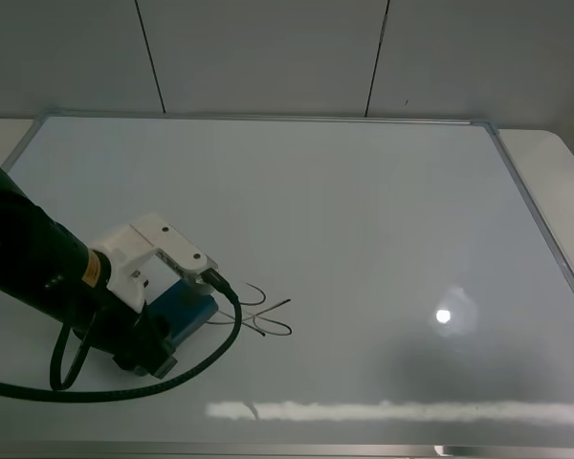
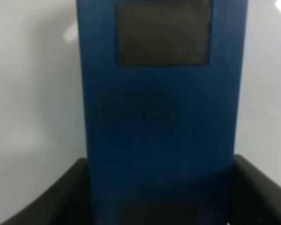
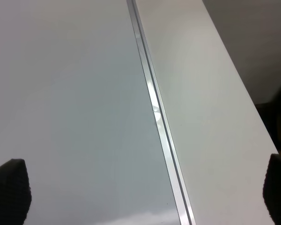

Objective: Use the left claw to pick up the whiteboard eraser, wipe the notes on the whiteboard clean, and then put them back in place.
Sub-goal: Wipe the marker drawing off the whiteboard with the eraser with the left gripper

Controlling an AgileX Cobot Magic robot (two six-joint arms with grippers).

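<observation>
The whiteboard (image 1: pixel 344 210) fills most of the exterior high view. The notes (image 1: pixel 265 316), a thin black looping scribble, lie on it at lower left of centre. The teal-blue whiteboard eraser (image 1: pixel 188 306) is held in my left gripper just left of the notes, partly hidden under the left claw (image 1: pixel 175 323). In the left wrist view the eraser (image 2: pixel 161 126) fills the gap between the two black fingers (image 2: pixel 61 197), which press its sides. My right gripper (image 3: pixel 140 187) is open and empty over the board's right frame; it is out of the exterior view.
The board's silver frame (image 3: pixel 154 108) runs beside a white table strip (image 3: pixel 201 93). A white glare streak (image 1: pixel 392 411) and a bright light spot (image 1: pixel 444 316) lie on the board. A black cable loop (image 1: pixel 201 359) hangs from the left arm.
</observation>
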